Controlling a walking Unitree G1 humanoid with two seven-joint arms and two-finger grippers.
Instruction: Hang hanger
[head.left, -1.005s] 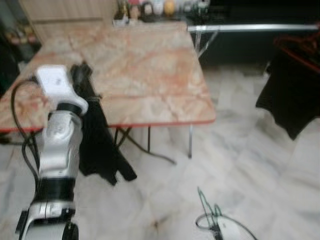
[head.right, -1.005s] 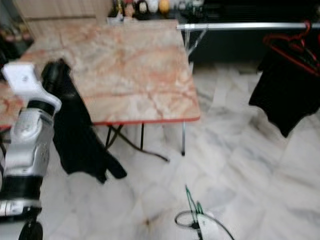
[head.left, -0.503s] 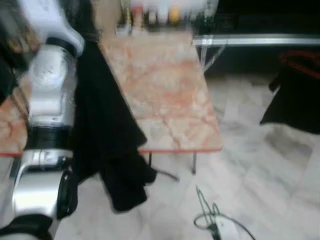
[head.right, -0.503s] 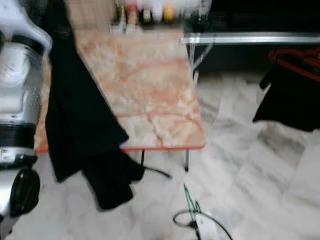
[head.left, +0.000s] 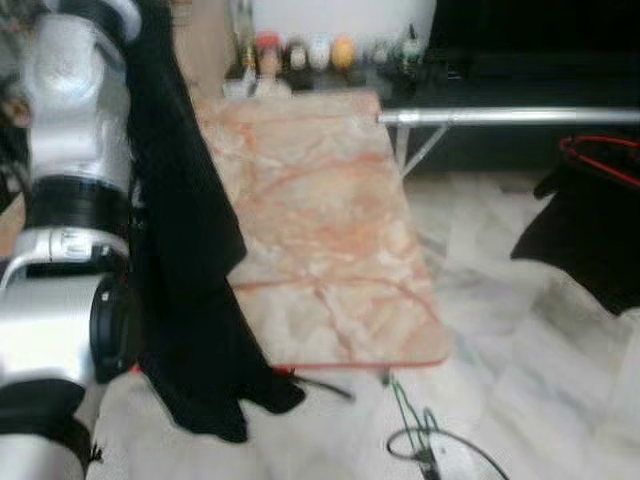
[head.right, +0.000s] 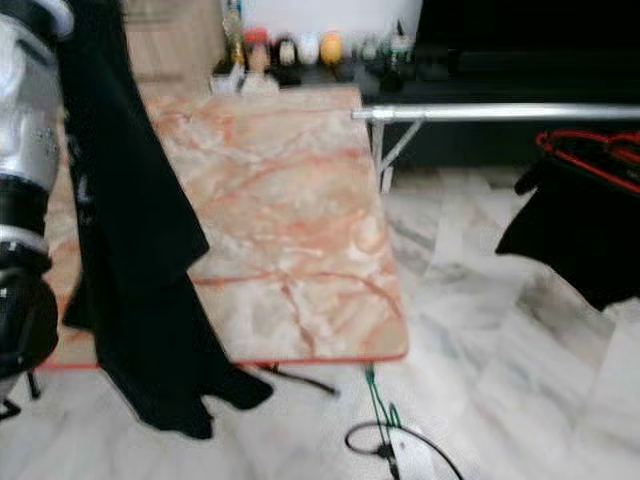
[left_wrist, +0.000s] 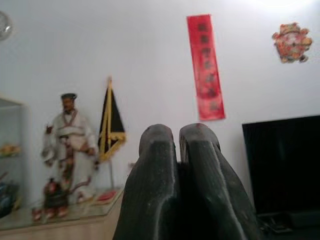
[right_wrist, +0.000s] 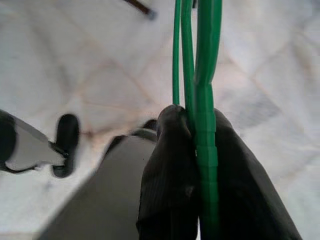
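Observation:
My left arm (head.left: 75, 150) is raised at the left, and a black garment (head.left: 185, 260) hangs from it down past the table edge. In the left wrist view my left gripper (left_wrist: 177, 134) is shut, its fingertips pressed together and pointing at a white wall. Low in front, a thin green hanger (head.left: 404, 408) sticks up from my right gripper. In the right wrist view my right gripper (right_wrist: 199, 122) is shut on that green hanger (right_wrist: 206, 60) above the floor. A silver rail (head.left: 500, 117) runs along the right; a red hanger (head.left: 600, 160) with a black garment (head.left: 590, 230) hangs on it.
A marble-patterned folding table (head.left: 320, 230) with a red rim stands straight ahead. Bottles and small figures (head.left: 300, 55) line the dark shelf behind it. A dark cable (head.left: 455, 455) loops over the pale marble floor near my right gripper.
My left arm has risen and lifted the black garment higher. The camera has shifted, so the table looks nearer. The green hanger stays low in front.

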